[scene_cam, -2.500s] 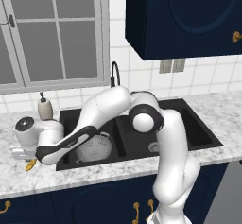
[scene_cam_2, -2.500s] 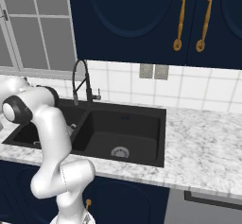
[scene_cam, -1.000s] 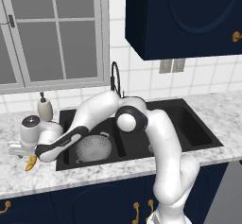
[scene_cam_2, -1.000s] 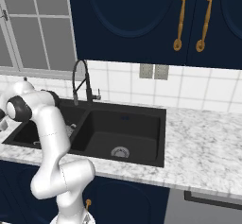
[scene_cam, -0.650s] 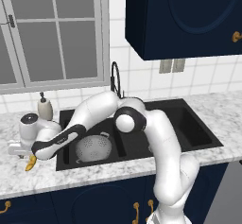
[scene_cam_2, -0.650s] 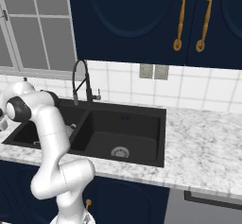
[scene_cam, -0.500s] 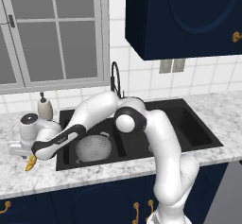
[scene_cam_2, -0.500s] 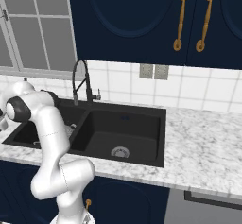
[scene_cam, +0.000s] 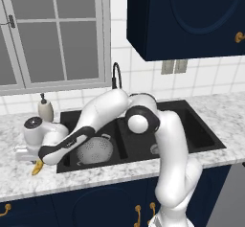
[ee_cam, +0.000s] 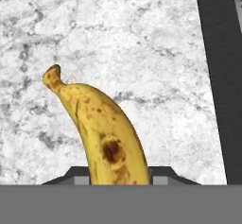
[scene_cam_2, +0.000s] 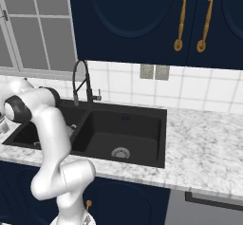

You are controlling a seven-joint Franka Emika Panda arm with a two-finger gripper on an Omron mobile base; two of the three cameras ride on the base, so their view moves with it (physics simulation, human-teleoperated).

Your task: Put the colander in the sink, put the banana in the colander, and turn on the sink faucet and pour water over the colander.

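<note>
The yellow banana with brown spots lies on the marble counter, left of the sink, and also shows in the left base view as the banana. My gripper is shut on the banana, one dark fingertip on each side of its lower end. In the left base view the gripper sits low over the counter at the sink's left edge. The silver colander stands upright in the left basin. The black gooseneck sink faucet rises behind the basins, with no water running.
A beige soap dispenser stands on the counter behind my hand. My arm stretches across the left basin over the colander. The window sill and tiled wall close the back. Marble counter extends right of the sink.
My hand has moved a little right toward the sink with the banana, and the jaws have gone from open to shut around it. Colander and faucet have not moved.
</note>
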